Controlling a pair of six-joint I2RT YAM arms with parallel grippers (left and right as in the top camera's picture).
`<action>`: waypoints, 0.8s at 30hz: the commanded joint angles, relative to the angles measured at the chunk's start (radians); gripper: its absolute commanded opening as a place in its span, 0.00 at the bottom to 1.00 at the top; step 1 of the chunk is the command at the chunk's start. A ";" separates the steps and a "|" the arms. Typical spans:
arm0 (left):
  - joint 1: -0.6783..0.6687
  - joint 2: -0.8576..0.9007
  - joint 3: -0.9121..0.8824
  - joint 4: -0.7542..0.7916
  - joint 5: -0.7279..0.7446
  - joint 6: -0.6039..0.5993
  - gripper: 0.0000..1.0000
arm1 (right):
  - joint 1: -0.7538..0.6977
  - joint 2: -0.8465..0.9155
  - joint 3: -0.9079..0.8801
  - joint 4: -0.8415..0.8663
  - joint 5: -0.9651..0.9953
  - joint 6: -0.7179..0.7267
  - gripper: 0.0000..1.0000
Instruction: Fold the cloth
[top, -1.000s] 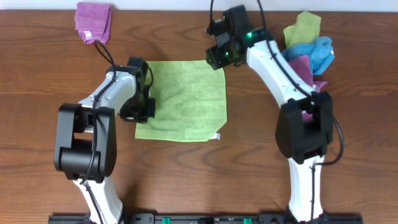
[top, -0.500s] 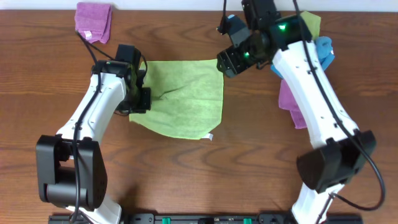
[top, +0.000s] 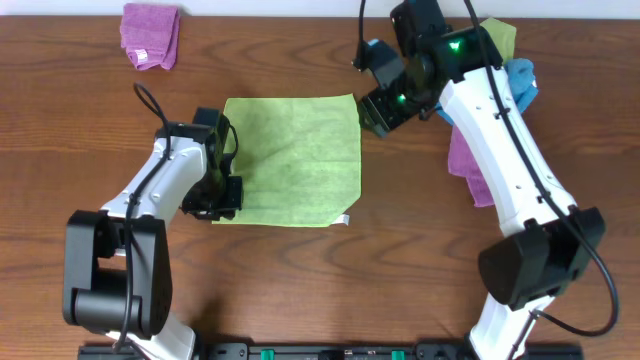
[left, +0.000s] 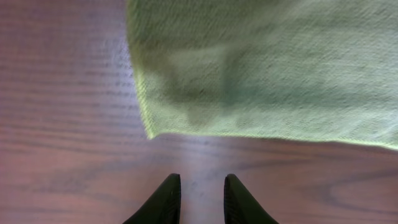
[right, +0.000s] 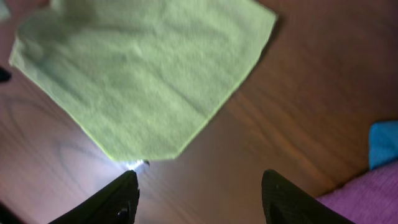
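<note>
Overhead - shows the cloth (top: 290, 160) spread flat on the table (top: 80, 150), small white tag (top: 345, 218) at its near right corner. Left wrist view adds what overhead hides: left gripper (left: 200, 193) only narrowly parted, empty, over bare wood just beside a cloth corner, not touching. Right wrist view shows the right gripper (right: 199, 186) spread wide, holding nothing - above the table beside the cloth.

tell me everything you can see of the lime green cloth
The lime-green cloth lies spread flat and unfolded on the wooden table, roughly square, fuzzy like microfibre, faintly creased. A small white tag sticks out at its near right corner. Neither the left end effector nor the right end effector touches it.
</note>
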 joint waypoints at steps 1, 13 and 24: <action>0.019 -0.061 0.000 0.033 0.056 -0.006 0.26 | -0.040 -0.044 -0.013 -0.023 -0.017 -0.033 0.65; 0.101 -0.288 -0.045 0.098 -0.028 0.006 0.30 | -0.076 -0.336 -0.525 0.164 -0.109 -0.007 0.65; 0.233 -0.278 -0.277 0.300 0.173 -0.008 0.43 | -0.076 -0.340 -0.891 0.473 -0.287 0.024 0.72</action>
